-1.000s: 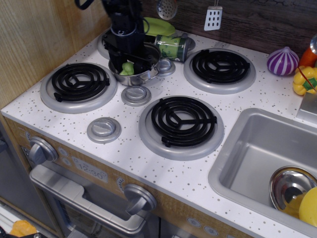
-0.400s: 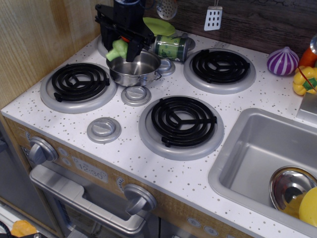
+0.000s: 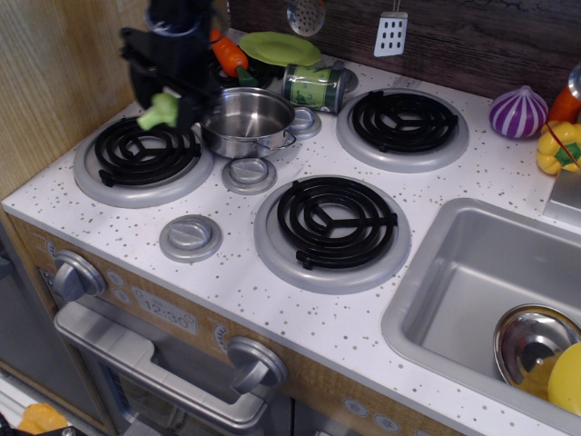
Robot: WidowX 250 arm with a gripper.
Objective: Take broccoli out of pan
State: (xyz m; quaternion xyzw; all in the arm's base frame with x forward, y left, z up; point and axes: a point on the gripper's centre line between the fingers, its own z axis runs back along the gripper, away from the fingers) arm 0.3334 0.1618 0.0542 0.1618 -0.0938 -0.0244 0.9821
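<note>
The pan (image 3: 247,120) is a small shiny steel pot standing between the two back burners; its inside shows bare steel. The broccoli (image 3: 160,113) is a small light-green floret held in my black gripper (image 3: 169,109), which is shut on it. The gripper hangs to the left of the pan, above the front-left burner (image 3: 145,154), with the broccoli clear of the pan's rim.
A green plate (image 3: 280,47), a carrot (image 3: 227,54) and a green-labelled can (image 3: 315,86) lie behind the pan. A purple onion (image 3: 518,113) and yellow pepper (image 3: 560,145) sit at the right. The sink (image 3: 472,282) holds a steel bowl (image 3: 536,343). A wooden wall (image 3: 64,82) stands left.
The gripper has lifted the broccoli out of the pan and carried it left, from above the pan's rim to over the front-left burner. The pan stayed in place.
</note>
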